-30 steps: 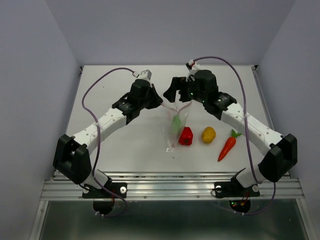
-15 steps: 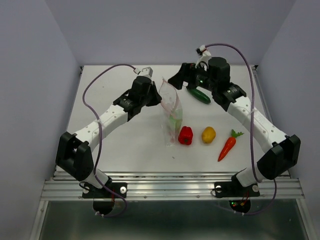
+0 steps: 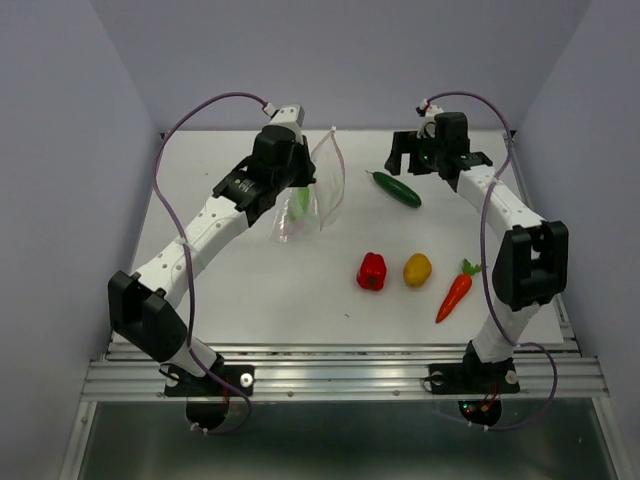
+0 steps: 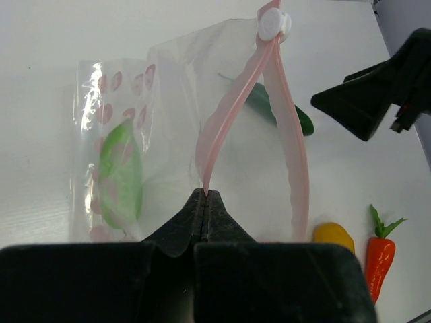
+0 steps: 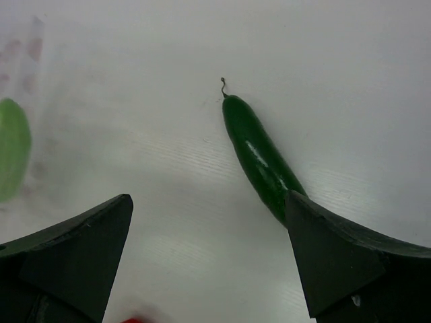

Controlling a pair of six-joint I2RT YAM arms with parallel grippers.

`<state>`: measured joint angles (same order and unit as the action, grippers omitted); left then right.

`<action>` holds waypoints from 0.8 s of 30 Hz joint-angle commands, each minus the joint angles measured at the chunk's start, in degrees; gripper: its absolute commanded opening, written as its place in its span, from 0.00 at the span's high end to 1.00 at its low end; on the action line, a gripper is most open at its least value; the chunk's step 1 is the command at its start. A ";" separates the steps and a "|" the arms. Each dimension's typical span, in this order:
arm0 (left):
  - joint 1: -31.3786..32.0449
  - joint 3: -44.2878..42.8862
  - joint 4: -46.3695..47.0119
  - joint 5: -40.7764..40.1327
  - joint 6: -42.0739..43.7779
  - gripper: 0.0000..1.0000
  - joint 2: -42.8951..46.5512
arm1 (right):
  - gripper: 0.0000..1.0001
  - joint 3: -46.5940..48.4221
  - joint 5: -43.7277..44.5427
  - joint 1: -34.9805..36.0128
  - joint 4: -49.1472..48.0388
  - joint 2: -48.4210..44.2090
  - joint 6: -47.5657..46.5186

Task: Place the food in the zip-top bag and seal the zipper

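Note:
My left gripper (image 4: 205, 195) is shut on the pale pink zipper (image 4: 232, 108) and holds the clear zip-top bag (image 3: 325, 185) up off the table at the back left, mouth parted. The light green pod (image 4: 121, 175) lies inside the bag. My right gripper (image 5: 209, 198) is open and empty, well above the table, with the dark green cucumber (image 5: 259, 158) just ahead of its right finger; the cucumber also shows in the top view (image 3: 397, 189). The red bell pepper (image 3: 372, 270), yellow-orange piece (image 3: 417, 269) and carrot (image 3: 455, 290) lie in a row near the front.
A white slider (image 4: 273, 23) sits at the far end of the zipper. The right gripper's fingers (image 4: 377, 94) show beyond the bag in the left wrist view. Purple cables loop over both arms. Walls close the table on three sides.
My right gripper has let go of the bag's mouth and moved back and right to the cucumber. My left gripper has lifted the bag and carried it left and back.

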<state>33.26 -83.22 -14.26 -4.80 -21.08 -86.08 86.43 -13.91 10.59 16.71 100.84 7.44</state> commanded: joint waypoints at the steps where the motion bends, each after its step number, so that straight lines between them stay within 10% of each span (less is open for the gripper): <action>1: -0.30 -4.05 -0.77 -0.48 4.20 1.00 -1.18 | 0.00 6.98 -0.05 0.48 5.07 7.24 -14.88; 12: -0.38 -5.90 -2.88 4.09 4.82 1.00 -8.84 | 0.01 12.00 2.57 0.48 8.25 20.00 -20.80; 21: -0.38 -5.02 -2.61 4.53 3.50 1.00 -8.93 | 0.58 12.89 3.36 0.48 6.76 22.03 -16.50; 23: -0.38 -4.85 -2.53 6.27 3.42 1.00 -8.75 | 0.60 12.71 3.28 0.48 6.58 21.60 -16.32; 24: -0.38 -4.67 -2.35 6.55 3.33 1.00 -8.49 | 0.46 12.88 3.45 0.48 6.93 21.94 -16.41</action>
<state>33.15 -86.26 -17.85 -0.73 -17.67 -97.25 96.97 -10.87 10.70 25.08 123.79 -9.56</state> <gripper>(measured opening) 0.025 0.494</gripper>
